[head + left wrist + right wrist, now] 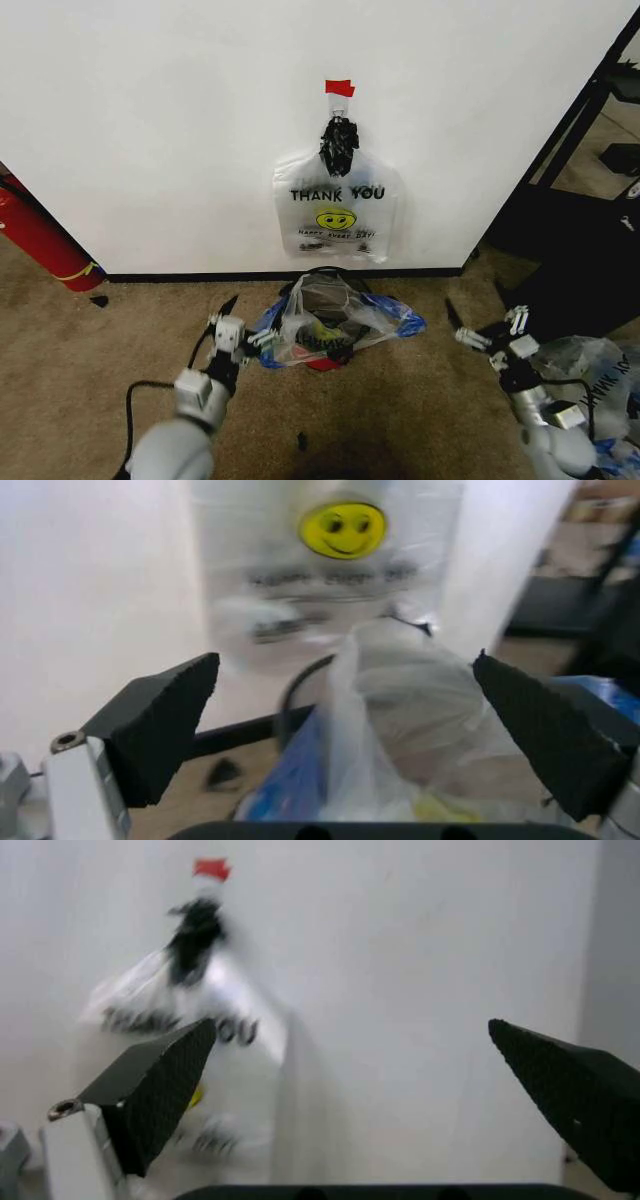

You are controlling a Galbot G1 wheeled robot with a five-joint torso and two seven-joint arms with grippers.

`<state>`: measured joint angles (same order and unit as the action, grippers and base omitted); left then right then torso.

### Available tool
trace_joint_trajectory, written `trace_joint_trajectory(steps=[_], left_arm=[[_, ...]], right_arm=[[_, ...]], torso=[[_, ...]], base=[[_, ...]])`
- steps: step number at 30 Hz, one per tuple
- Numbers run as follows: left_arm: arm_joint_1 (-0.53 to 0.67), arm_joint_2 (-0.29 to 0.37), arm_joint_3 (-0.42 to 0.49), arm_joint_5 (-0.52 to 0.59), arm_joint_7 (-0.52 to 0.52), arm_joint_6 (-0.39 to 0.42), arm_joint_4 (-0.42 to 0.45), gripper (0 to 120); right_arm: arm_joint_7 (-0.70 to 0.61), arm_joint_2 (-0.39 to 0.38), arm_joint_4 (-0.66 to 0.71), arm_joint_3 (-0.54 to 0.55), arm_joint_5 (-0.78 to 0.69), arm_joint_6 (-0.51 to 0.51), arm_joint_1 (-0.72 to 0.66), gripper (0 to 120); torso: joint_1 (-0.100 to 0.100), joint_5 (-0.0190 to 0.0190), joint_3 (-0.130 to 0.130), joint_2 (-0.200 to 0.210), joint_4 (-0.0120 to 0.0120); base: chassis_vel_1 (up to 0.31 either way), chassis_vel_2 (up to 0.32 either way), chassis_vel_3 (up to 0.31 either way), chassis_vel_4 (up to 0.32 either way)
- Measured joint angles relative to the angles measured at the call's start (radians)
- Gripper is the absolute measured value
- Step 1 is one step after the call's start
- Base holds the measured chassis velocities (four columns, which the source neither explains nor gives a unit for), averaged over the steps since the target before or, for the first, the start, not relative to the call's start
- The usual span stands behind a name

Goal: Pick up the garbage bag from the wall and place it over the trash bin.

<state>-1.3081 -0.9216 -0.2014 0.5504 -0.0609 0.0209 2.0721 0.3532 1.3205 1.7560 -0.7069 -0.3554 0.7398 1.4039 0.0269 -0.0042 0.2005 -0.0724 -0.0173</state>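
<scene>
The translucent garbage bag with blue patches and a yellow print lies draped over the trash bin. The bin stands on the carpet against the wall, and only a bit of red body and black rim shows. My left gripper is open just left of the bag. In the left wrist view the bag lies ahead between the spread fingers of that gripper. My right gripper hangs open to the right of the bin, apart from it, and faces the wall in its wrist view.
A flat white THANK YOU bag with a smiley hangs on the wall from red tape, right above the bin. A red cylinder leans at the far left. A black frame and another clear bag are on the right.
</scene>
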Motion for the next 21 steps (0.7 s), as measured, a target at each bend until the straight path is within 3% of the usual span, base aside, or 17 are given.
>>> trace_joint_trajectory(steps=[5, 7, 8, 10, 12, 14, 18, 21], left_arm=[[0.194, 0.016, 0.051, 0.068, 0.06, 0.024, -0.125, 100], [0.245, 0.019, 0.064, 0.072, 0.063, 0.038, -0.151, 100], [0.374, 0.038, 0.106, 0.077, 0.074, 0.086, -0.212, 100], [0.408, 0.049, 0.122, 0.077, 0.08, 0.11, -0.227, 100], [0.489, 0.066, 0.174, 0.075, 0.092, 0.185, -0.269, 100], [0.557, 0.068, 0.219, 0.069, 0.095, 0.259, -0.31, 100], [0.63, 0.041, 0.256, 0.021, 0.102, 0.357, -0.376, 100], [0.701, -0.002, 0.277, -0.064, 0.181, 0.477, -0.445, 100]], right_arm=[[-0.048, 0.045, 0.06, -0.007, 0.133, 0.022, 0.004, 100], [-0.05, 0.053, 0.078, -0.011, 0.155, 0.025, 0.01, 100], [-0.054, 0.065, 0.123, -0.01, 0.177, 0.017, 0.022, 100], [-0.056, 0.067, 0.133, -0.009, 0.179, 0.012, 0.024, 100], [-0.06, 0.078, 0.16, -0.014, 0.186, 0.006, 0.034, 100], [-0.066, 0.091, 0.182, -0.026, 0.202, 0.007, 0.045, 100], [-0.072, 0.101, 0.211, -0.032, 0.219, 0.008, 0.054, 100], [-0.072, 0.108, 0.237, -0.04, 0.226, 0.008, 0.082, 100]], torso=[[0.0, 0.0001, 0.0, 0.0, 0.0007], [0.0, -0.0002, 0.0, 0.0, -0.0001], [0.0, 0.0, 0.0, 0.0, -0.0008], [0.0, 0.0001, 0.0, 0.0, -0.0006], [0.0, 0.0, 0.0, 0.0, 0.0008], [0.0, -0.0001, 0.0, 0.0, 0.0002], [0.0, 0.0001, 0.0, 0.0, 0.0002], [0.0, 0.0, 0.0, 0.0, 0.0001]], base=[[0.0, 0.0, 0.0, 0.0], [0.0, 0.0, 0.0, 0.0], [0.0, 0.0, 0.0, 0.0], [0.0, 0.0, 0.0, 0.0], [0.0, 0.0, 0.0, 0.0], [0.0, 0.0, 0.0, 0.0], [0.0, 0.0, 0.0, 0.0], [0.0, 0.0, 0.0, 0.0]])
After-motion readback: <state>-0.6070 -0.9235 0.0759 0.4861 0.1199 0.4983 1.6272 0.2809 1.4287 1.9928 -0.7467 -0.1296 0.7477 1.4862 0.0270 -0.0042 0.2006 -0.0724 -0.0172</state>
